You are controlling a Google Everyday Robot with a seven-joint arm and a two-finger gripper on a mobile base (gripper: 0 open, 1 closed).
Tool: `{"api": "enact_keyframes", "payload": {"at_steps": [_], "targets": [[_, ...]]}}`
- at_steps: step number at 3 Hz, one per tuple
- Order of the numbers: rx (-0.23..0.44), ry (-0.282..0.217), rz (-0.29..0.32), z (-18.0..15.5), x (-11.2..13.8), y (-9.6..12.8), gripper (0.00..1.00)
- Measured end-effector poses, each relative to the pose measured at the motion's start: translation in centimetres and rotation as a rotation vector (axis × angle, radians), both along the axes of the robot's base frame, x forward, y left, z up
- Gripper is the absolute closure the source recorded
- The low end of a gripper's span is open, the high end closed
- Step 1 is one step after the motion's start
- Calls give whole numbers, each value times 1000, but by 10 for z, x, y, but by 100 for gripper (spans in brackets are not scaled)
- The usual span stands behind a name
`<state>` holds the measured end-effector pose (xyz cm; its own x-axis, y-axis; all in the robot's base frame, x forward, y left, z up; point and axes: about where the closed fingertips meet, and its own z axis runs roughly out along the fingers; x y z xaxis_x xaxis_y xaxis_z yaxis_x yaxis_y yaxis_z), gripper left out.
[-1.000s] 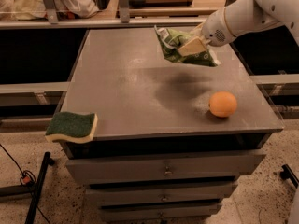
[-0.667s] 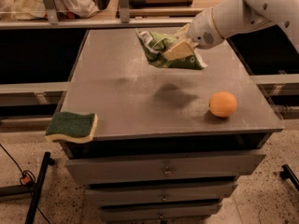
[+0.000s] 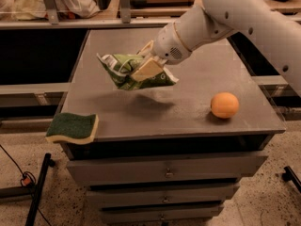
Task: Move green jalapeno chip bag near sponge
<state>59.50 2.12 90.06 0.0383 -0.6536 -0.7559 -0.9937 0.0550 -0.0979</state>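
The green jalapeno chip bag [image 3: 127, 72] is crumpled green foil with white patches. It hangs in the air above the middle of the grey table [image 3: 188, 102]. My gripper [image 3: 146, 65] is shut on the bag's right part, one tan finger [image 3: 146, 70] pressed across it. The white arm reaches in from the upper right. The sponge [image 3: 73, 127], dark green on top with a pale yellow body, lies at the table's front left corner and overhangs the edge. The bag is up and to the right of the sponge, apart from it.
A round orange fruit [image 3: 224, 105] sits at the table's front right. Drawers [image 3: 164, 173] run below the tabletop. A shelf with a pale cloth [image 3: 70, 4] stands behind. A black stand leg [image 3: 37, 187] and cable lie on the floor at left.
My gripper has carried the bag leftward and toward the table's front, from the back right area to over the middle, closer to the sponge. The orange and sponge have not moved.
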Motion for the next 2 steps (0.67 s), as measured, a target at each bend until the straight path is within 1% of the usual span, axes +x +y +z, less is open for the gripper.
{"api": "enact_keyframes", "payload": {"at_steps": [1,2], "targets": [[-12,18,67,-6,-11,28,100],[-36,36,97,-4,-16,47,82]]}}
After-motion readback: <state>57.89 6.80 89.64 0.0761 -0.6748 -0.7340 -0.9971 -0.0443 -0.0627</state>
